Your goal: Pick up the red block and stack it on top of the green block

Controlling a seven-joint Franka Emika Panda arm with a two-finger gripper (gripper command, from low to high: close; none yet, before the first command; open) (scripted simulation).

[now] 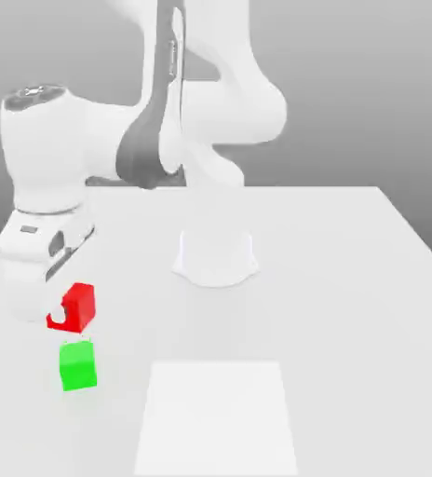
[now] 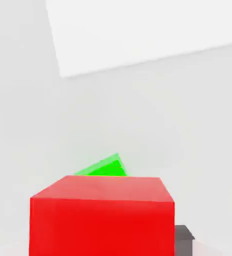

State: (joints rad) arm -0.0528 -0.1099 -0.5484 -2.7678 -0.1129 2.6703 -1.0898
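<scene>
— Where was the red block at that moment?

— Lifted off the white bench, near the exterior view's left edge, clamped in the claw of the white arm, whose fingers were drawn in tight against its sides.

— And the green block?

— It sat on the bench just below the red one, apart from it. From the hand view, the green block peeked out behind the red block.

No text, label, brand, number or sign can be read on anything in either view.
</scene>
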